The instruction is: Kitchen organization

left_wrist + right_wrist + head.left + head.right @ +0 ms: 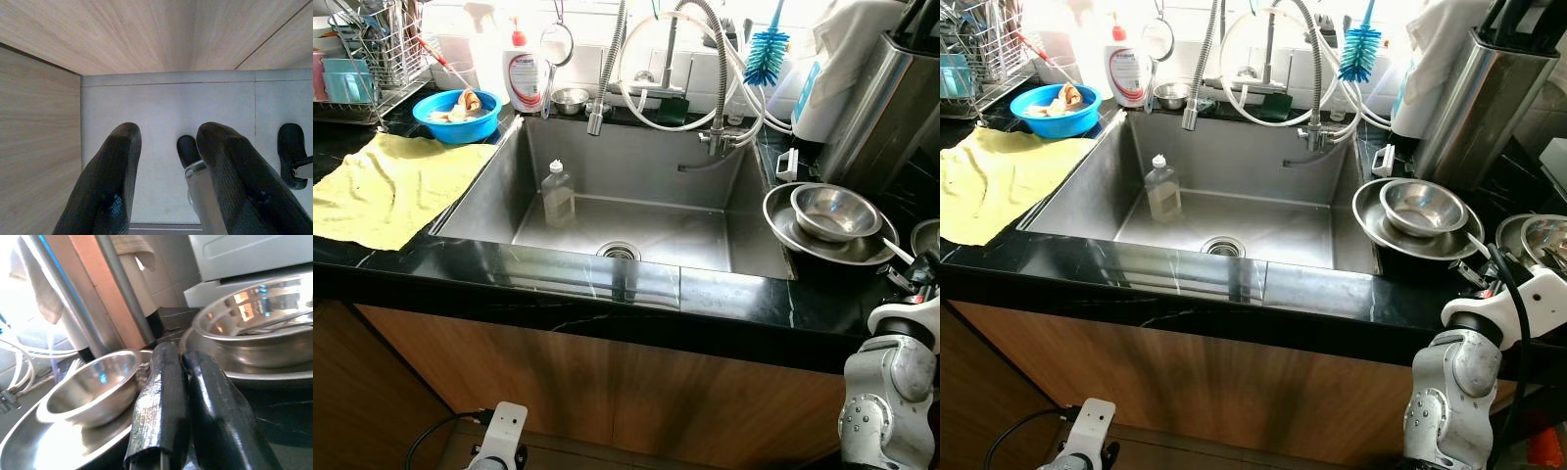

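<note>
A steel bowl [834, 211] sits in a wide steel plate [781, 230] on the black counter, right of the sink [607, 166]. My right gripper [181, 357] is shut on the rim of the wide steel plate. It holds that plate at its right edge, its tips close to the bowl [93, 387]. A second steel bowl [254, 333] on its own plate lies further right. My left gripper [166, 137] is open and hangs down by the cabinet front, pointing at the grey floor. A clear plastic bottle [558, 194] stands in the sink.
A yellow cloth [386, 186] covers the counter on the left, with a blue bowl [457, 115] and a dish rack [372, 49] behind it. Soap bottle [525, 73], small steel bowl [570, 100], hoses and a blue brush [766, 49] line the back. A tall steel container [891, 108] stands at the right.
</note>
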